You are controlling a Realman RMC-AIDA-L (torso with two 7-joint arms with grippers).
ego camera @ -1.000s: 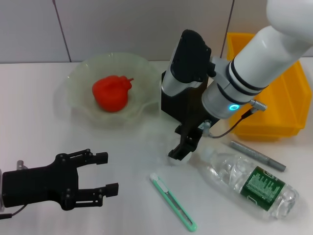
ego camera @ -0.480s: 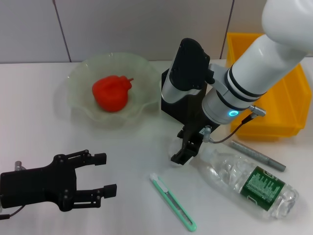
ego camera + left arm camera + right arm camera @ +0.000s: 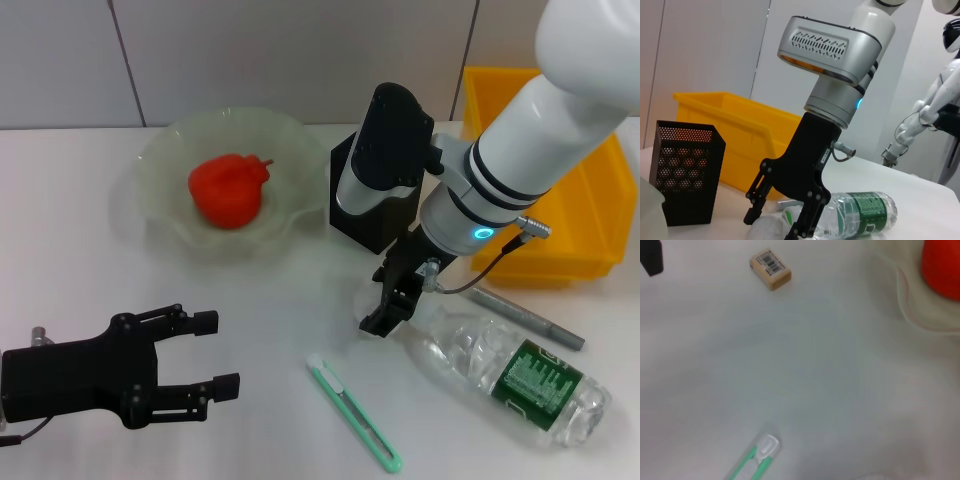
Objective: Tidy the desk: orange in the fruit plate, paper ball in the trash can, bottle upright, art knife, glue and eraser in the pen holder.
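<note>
My right gripper (image 3: 380,318) hangs low over the desk (image 3: 270,300), just in front of the pen holder (image 3: 378,222). In the left wrist view its fingers (image 3: 751,216) stand spread on either side of the white paper ball (image 3: 765,231). The bottle (image 3: 510,375) lies on its side to its right. Near the front edge the mint-green art knife (image 3: 355,415) lies flat. The orange (image 3: 228,190) sits in the fruit plate (image 3: 160,150). The eraser (image 3: 770,269) shows only in the right wrist view. My left gripper (image 3: 215,355) rests open at the front left, holding nothing.
The yellow trash can (image 3: 585,225) stands at the back right, behind my right arm. A thin grey rod (image 3: 525,318) lies between the bin and the bottle. The black mesh pen holder is partly hidden by my right arm.
My right gripper has shifted a little to the right and nearer the bottle's cap end. The left gripper and the other things have stayed put.
</note>
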